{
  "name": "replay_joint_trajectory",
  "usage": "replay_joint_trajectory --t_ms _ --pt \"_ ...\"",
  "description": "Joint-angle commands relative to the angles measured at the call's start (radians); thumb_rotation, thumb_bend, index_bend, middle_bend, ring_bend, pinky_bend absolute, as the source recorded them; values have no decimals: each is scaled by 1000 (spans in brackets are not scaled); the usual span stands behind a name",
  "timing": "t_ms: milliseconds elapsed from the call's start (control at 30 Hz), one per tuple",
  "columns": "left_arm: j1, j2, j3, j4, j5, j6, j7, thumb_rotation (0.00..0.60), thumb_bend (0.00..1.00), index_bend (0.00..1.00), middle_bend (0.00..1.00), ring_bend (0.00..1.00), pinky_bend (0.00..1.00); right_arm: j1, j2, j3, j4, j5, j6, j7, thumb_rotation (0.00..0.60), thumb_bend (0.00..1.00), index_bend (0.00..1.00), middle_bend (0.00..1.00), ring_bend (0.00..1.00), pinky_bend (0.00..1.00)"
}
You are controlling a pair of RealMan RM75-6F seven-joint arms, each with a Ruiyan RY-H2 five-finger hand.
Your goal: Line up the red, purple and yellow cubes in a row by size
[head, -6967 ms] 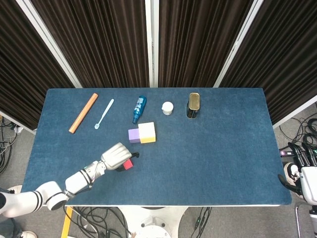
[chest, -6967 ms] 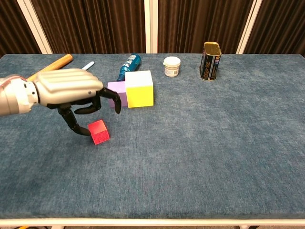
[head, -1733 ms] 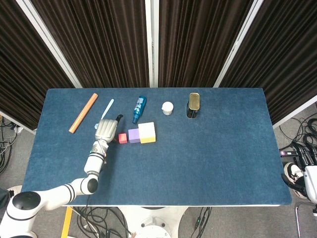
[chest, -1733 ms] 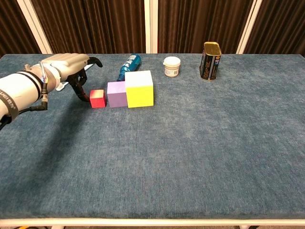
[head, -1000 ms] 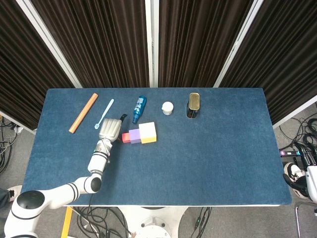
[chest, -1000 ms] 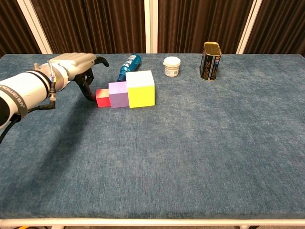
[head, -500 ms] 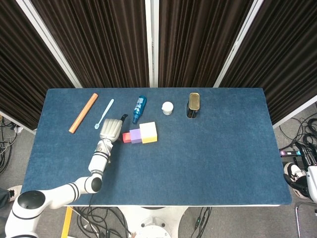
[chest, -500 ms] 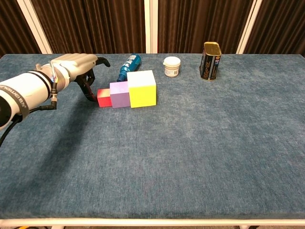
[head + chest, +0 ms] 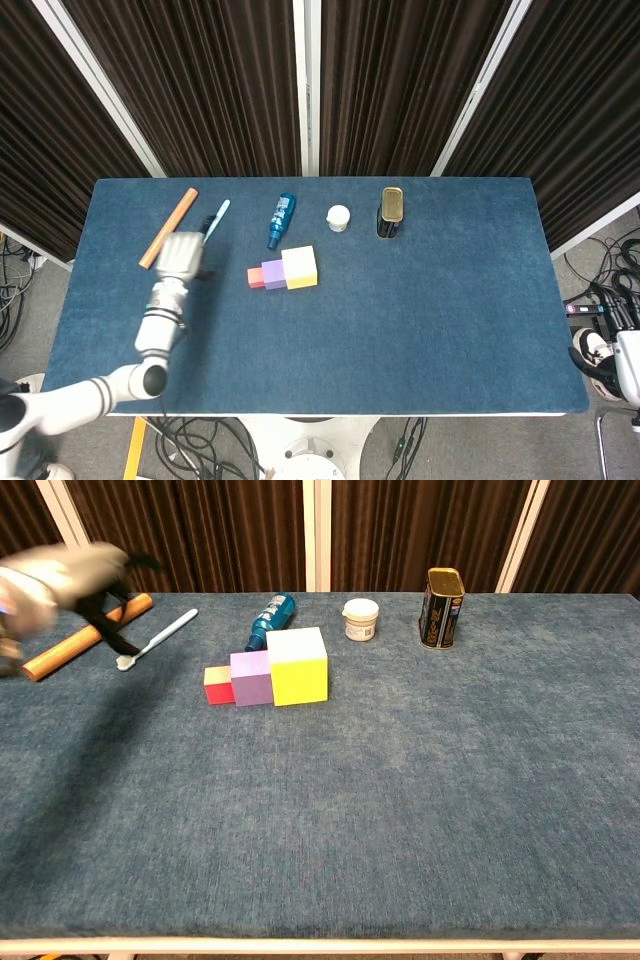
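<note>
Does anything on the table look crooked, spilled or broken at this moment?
Nothing stands out. The red cube, purple cube and yellow cube sit touching in a row by size. The blue bottle lies on its side; nothing is spilled.

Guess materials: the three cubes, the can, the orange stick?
Red cube, purple cube, yellow cube: probably foam or painted wood, since the faces are matte and glare-free. Can: likely printed metal, dark and glossy with a gold top. Orange stick: looks like wood, matte, though plastic is possible.
</note>
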State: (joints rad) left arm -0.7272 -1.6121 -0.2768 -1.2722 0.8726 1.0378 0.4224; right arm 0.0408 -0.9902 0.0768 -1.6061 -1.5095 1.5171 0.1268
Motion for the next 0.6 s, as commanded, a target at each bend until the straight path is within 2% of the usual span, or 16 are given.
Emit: replay_joint_trajectory --t_ms 33,67,167,233,467,600 --pt "122 136 36 -93 123 124 -122 600 111 165 615 562 754 4 0 0 7 1 -7 4 600 129 47 107 13 128" --pt "142 158 52 -99 151 136 -146 600 111 169 545 482 654 6 -1 0 10 0 -10 6 600 129 47 94 9 128" --pt "211 214 105 -105 233 196 -208 600 111 174 372 309 438 15 -6 -5 22 -7 -26 15 600 129 42 37 0 112" --pt "253 233 133 -104 282 254 -230 600 110 174 293 238 332 20 -7 -7 25 -10 -36 17 600 131 26 13 0 92" --pt "404 268 206 -122 396 461 -255 600 109 174 259 219 276 26 -31 -5 40 -39 -10 18 600 134 0 0 0 69" --pt "473 295 237 -155 416 519 -251 600 109 174 258 219 272 22 -41 -6 43 -48 6 9 600 134 0 0 0 65"
